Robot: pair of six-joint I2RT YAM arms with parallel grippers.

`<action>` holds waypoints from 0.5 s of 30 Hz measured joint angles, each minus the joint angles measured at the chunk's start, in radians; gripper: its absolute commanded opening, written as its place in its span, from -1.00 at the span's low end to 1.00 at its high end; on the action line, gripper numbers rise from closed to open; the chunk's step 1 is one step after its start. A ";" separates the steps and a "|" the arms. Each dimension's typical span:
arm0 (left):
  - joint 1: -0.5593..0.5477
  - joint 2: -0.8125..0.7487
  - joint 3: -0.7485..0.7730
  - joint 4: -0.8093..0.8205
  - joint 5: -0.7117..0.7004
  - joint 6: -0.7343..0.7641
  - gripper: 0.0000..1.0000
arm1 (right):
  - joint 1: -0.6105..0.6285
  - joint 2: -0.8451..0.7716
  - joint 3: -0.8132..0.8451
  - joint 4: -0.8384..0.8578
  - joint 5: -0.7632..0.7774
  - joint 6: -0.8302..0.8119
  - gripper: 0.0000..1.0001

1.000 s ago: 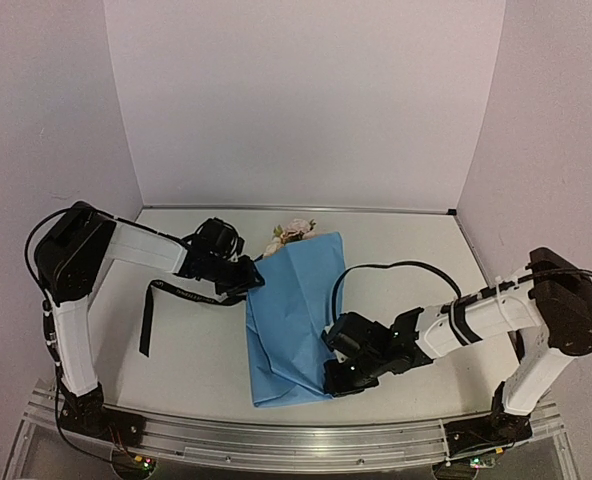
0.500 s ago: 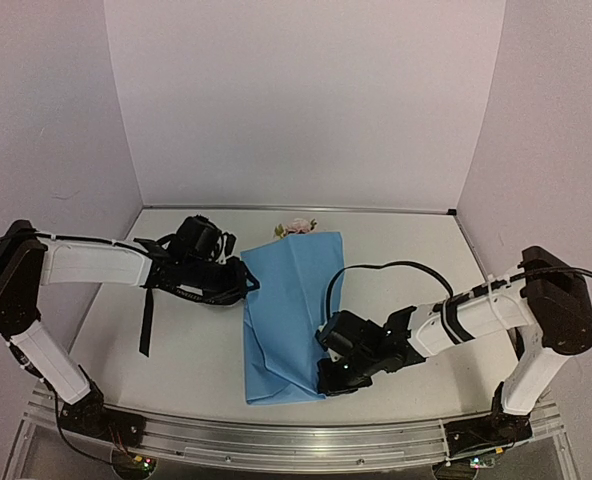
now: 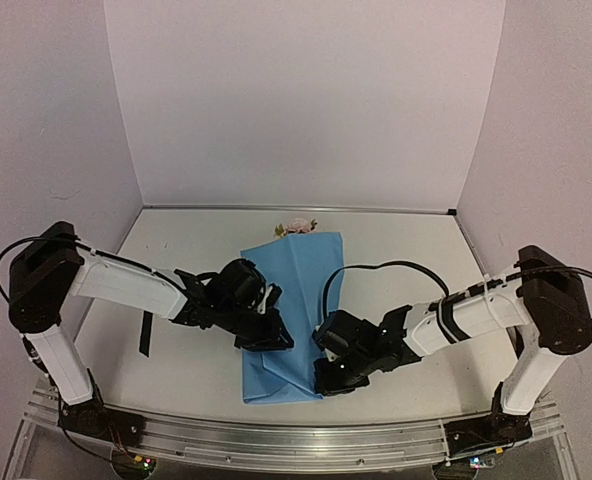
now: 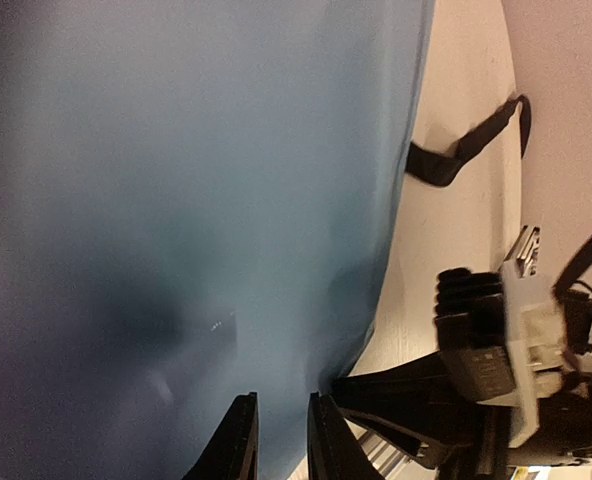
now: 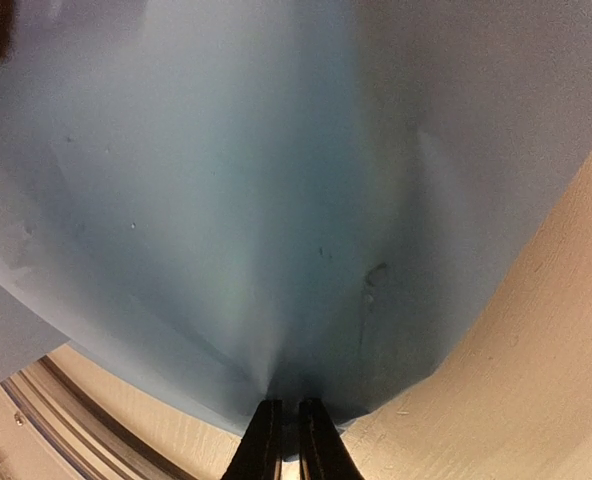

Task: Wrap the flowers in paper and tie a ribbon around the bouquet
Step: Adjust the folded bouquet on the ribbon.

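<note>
The light blue paper point(image 3: 288, 300) lies folded lengthwise over the flowers point(image 3: 298, 228), whose pale rose heads poke out at its far end. My left gripper point(image 3: 279, 340) hovers over the paper's lower left part, its jaws open by a narrow gap with only paper point(image 4: 196, 200) showing between them, left gripper point(image 4: 280, 402). My right gripper point(image 3: 322, 378) is shut on the paper's near right corner, right gripper point(image 5: 289, 408) pinching the paper point(image 5: 276, 200) into a pucker. The black ribbon point(image 3: 144, 335) lies on the table to the left, ribbon point(image 4: 466, 150) running to the paper's edge.
The white table point(image 3: 406, 250) is walled on three sides. An aluminium rail point(image 3: 276, 440) runs along its near edge, just past the paper's end. The right arm's black cable point(image 3: 376, 268) loops above the paper's right side.
My left arm has swung from the paper's upper left edge down to its lower left part, and its jaws have narrowed. The right gripper has kept its hold.
</note>
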 measured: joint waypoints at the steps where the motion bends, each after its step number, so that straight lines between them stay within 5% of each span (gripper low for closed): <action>1: -0.010 0.025 0.002 0.004 0.012 -0.002 -0.69 | 0.000 0.001 0.003 -0.003 0.000 0.000 -0.82; 15: -0.037 0.073 -0.111 0.145 0.175 -0.045 -0.72 | 0.001 0.011 0.018 -0.019 0.000 0.000 -0.83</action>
